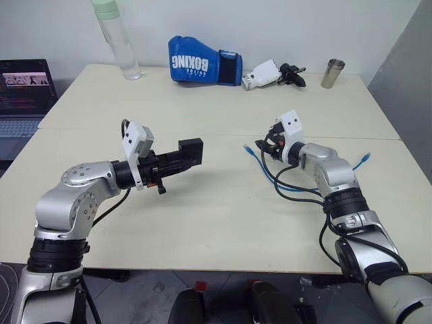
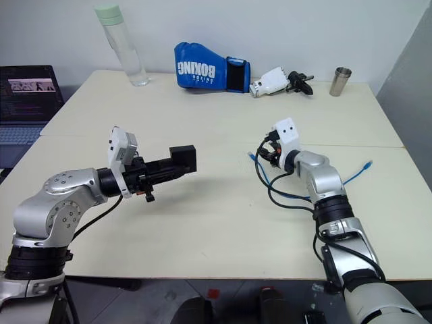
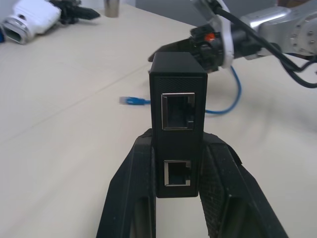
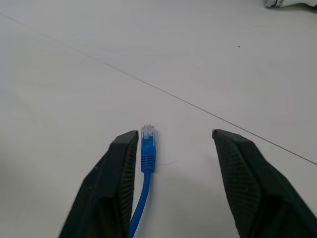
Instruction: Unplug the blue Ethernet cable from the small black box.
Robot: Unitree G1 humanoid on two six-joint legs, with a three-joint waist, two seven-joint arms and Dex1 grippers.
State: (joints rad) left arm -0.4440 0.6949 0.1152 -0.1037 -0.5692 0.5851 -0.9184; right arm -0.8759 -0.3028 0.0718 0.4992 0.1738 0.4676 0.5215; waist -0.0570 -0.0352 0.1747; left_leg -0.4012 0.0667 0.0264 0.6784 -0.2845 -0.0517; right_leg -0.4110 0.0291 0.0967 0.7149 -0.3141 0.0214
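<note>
Step in hand: the pull looks done. My left gripper (image 3: 179, 171) is clamped on the small black box (image 1: 190, 151), held above the table (image 1: 216, 223), and both of its ports (2, stacked on the end face) show bare in the left wrist view.

Cable: the blue Ethernet cable (image 4: 147, 148) has its clear plug lying on the table between the fingers of my right gripper (image 4: 174, 144), just beside one finger (image 4: 116, 173) and apart from the other. The rest of the cord runs on the table past my right arm to a second plug at 3 o'clock of the scene.

Right fingers: spread wide, gripping nothing; I judge this to be the letting go.

Left fingers: narrow, tight on the box's 2 sides.

Places: from the table's middle, the box sits at about 10 o'clock and the loose plug at about 2 o'clock, well apart.

Next move: I judge the right hand must draw clear without dragging the cord; the box could then be set down flat.

Containers: a clear bottle (image 1: 118, 40) at 11 o'clock and a metal cup (image 1: 332, 73) at 1 o'clock; I cannot tell what either holds.
</note>
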